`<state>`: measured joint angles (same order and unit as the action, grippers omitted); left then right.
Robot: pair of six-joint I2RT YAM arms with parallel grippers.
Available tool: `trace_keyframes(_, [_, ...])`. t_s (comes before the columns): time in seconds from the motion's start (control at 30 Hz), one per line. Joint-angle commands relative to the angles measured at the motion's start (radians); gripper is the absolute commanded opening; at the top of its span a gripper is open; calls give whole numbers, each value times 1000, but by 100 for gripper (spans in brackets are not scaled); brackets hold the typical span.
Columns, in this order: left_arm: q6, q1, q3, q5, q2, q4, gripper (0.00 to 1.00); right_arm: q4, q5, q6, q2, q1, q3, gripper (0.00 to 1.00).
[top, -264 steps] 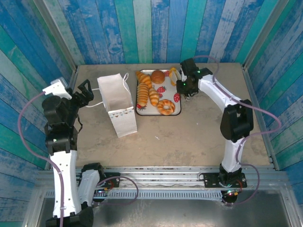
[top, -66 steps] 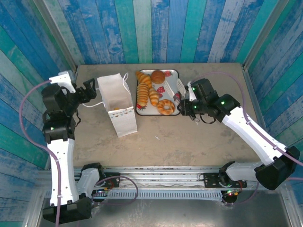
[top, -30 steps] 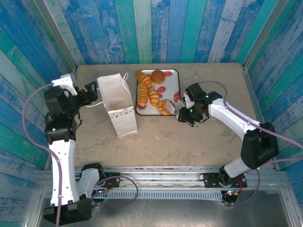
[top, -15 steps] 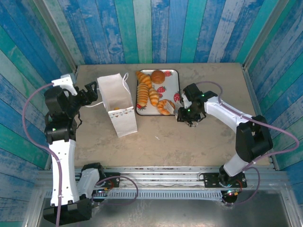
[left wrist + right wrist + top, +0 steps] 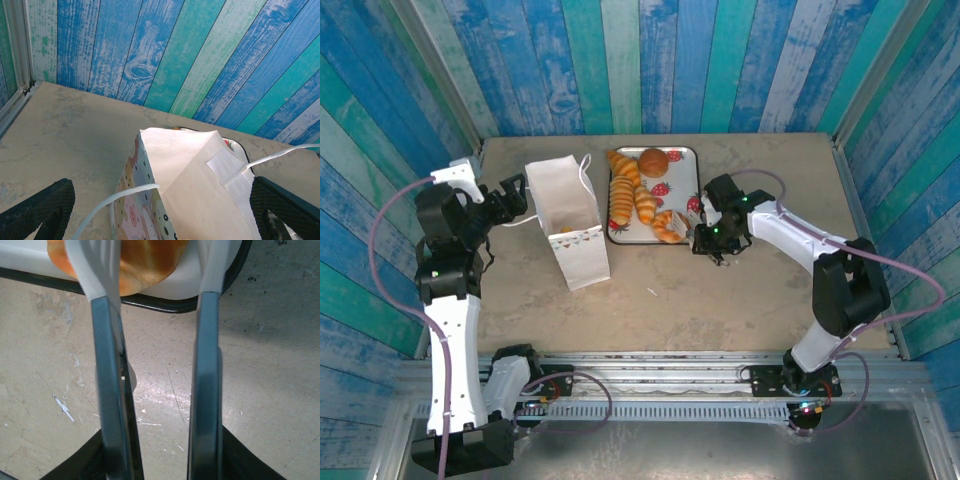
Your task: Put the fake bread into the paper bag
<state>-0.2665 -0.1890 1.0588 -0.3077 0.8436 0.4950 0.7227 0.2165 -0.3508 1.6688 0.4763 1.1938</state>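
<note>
Beige worktop (image 5: pixel 740 290) is seen from above, with the white paper bag (image 5: pixel 568 228) stood upright on its left half, mouth open. Just beside the bag, on its right, the strawberry-print tray (image 5: pixel 685 165) carries the fake bread (image 5: pixel 625 175): ridged croissants in a row, a round bun at the far end and a golden pastry (image 5: pixel 668 226) at the near right corner. The right hand (image 5: pixel 698 238) is lowered at that corner. The left hand (image 5: pixel 510 197) is held left of the bag.

From the left wrist, the left hand (image 5: pixel 160 192) is shown spread wide, and the bag (image 5: pixel 190 185) and its cord handles (image 5: pixel 277 156) are seen between the dark fingers (image 5: pixel 42 202).

From the right wrist, the right hand (image 5: pixel 155 260) is seen with its fingers (image 5: pixel 97 270) apart, set either side of the golden pastry (image 5: pixel 145 260) by the tray's black rim (image 5: pixel 155 303). The pastry's edge is overlapped by one finger. A strip of white tray is left showing before the other, so the pastry is not clamped.
</note>
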Motion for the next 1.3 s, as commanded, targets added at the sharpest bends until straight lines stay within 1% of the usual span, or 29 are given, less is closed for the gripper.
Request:
trace_keyframes(0.0, [3,-4,-2,8,-20,1,94,-6,-4,1,-10,-4,2,37])
trace_keyframes(0.07, [2,-4,-2,8,-20,-1,94,-7,-8,-1,-22,-4,5,33])
trace_keyframes(0.27, [-2,-4,1,6,-23,1,94,-8,-31,-9,-65,-4,12,14])
trace_keyframes(0.4, [-2,-4,9,3,-24,5,94,-9,-45,-12,-104,-5,10,8])
trace_keyframes(0.57, [1,-4,43,-8,-18,21,94,-9,-70,-22,-174,-4,20,7])
trace_keyframes(0.83, [13,-4,124,-10,6,124,94,-5,-106,-43,-330,8,90,6])
trace_keyframes(0.97, [20,-4,123,-15,21,183,100,-5,-142,-53,-395,32,148,6])
trace_keyframes(1.0, [22,-4,114,-18,26,194,98,-6,-152,-56,-409,39,166,6])
trace_keyframes(1.1, [23,-4,86,-32,42,210,94,-6,-190,-53,-428,81,226,6])
trace_keyframes(1.17, [20,-4,67,-47,57,211,94,-5,-225,-44,-431,115,270,6])
trace_keyframes(1.2, [18,-3,59,-64,69,211,94,-7,-248,-40,-430,161,292,6])
trace_keyframes(1.27, [11,-4,51,-114,91,206,92,-14,-284,-32,-425,211,335,6])
